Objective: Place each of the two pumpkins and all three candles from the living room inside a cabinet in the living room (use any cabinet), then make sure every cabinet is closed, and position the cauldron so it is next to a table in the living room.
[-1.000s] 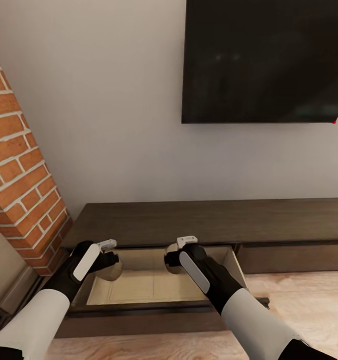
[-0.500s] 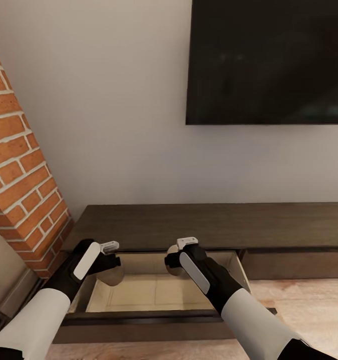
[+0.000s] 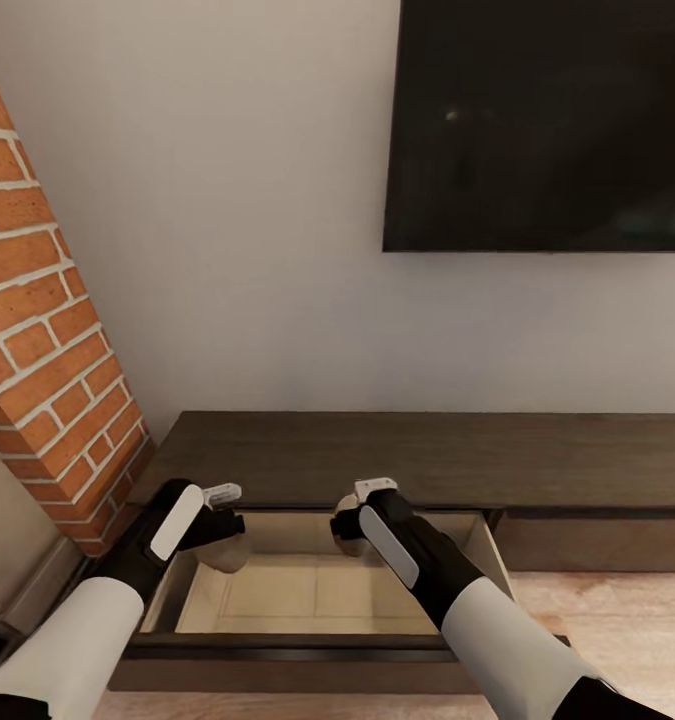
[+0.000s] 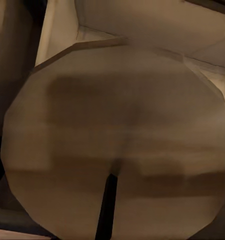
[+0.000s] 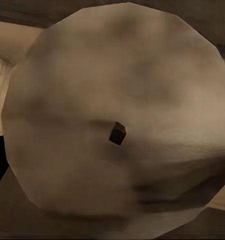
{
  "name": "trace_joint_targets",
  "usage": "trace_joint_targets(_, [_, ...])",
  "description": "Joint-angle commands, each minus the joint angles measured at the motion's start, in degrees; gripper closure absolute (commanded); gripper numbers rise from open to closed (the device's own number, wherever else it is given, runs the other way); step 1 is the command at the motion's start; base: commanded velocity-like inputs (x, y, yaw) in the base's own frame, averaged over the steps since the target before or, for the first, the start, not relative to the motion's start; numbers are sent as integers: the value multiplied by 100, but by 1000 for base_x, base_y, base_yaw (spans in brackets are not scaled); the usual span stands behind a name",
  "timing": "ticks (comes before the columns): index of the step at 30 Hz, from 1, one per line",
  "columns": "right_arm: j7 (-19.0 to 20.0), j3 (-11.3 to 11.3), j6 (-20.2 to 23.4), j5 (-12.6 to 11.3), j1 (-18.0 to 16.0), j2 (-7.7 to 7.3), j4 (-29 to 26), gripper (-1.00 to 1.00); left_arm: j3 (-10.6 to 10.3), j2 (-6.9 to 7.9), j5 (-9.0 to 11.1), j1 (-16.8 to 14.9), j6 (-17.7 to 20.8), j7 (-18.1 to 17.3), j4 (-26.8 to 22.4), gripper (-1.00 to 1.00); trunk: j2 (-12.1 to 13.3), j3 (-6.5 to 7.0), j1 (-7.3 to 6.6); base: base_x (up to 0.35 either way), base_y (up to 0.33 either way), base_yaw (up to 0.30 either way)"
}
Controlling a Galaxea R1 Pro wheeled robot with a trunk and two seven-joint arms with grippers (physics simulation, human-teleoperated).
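Note:
The cabinet (image 3: 427,455) is a long, low dark-brown console against the wall. One of its drawers (image 3: 307,648) stands pulled out, pale beige inside. My left gripper (image 3: 224,528) is shut on a beige candle (image 3: 229,552) above the drawer's left end. In the left wrist view that candle (image 4: 117,140) sits close to the camera, with the drawer's inside behind it. My right gripper (image 3: 354,515) is shut on a second candle (image 3: 348,532) above the drawer's back middle. The right wrist view looks onto this candle's (image 5: 117,100) flat top and its dark wick dot.
A brick chimney column (image 3: 47,340) rises at the left, close to the left arm. A black TV (image 3: 547,125) hangs on the wall above the console. Light wood floor (image 3: 627,620) lies to the right of the open drawer, where another drawer front (image 3: 597,540) is shut.
The camera has moved: the TV has slid right and the open drawer shows larger and lower. Both arms keep their pose, each still holding its candle over the drawer.

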Motion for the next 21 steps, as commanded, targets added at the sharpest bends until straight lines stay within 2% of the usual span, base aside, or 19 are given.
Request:
trace_joint_targets(1, [-23,-7,7,-2,-1,1,63,100,0,-12,-13,0,4,-11,-4,100,0,0,0,11,0,0])
trace_joint_targets(4, [-189,-22,21,2,-1,6,348,100,-16,-57,-29,1,-4,4,45,100,0,0,0,5,0,0])
trace_joint_targets(6, [-299,-25,6,2,-5,42,533,100,-64,-67,-111,-4,-23,15,210,100,0,0,0,2,0,0])
trace_joint_targets(10, [-378,-27,-14,0,-7,89,824,100,-106,-103,-633,-263,-183,18,1205,100,0,0,0,0,0,0])
trace_joint_targets(12, [-386,-34,-22,-4,-6,95,942,100,-111,-136,-791,-354,-420,15,1517,100,0,0,0,0,0,0])
trace_joint_targets(16, [-383,-51,-32,-9,-4,112,1070,100,-114,-183,-896,-411,-815,14,1843,100,0,0,0,0,0,0])
trace_joint_targets(21, [-367,-53,-35,-6,-4,142,1082,100,-121,-228,-886,-417,-1193,-17,1877,100,0,0,0,0,0,0])
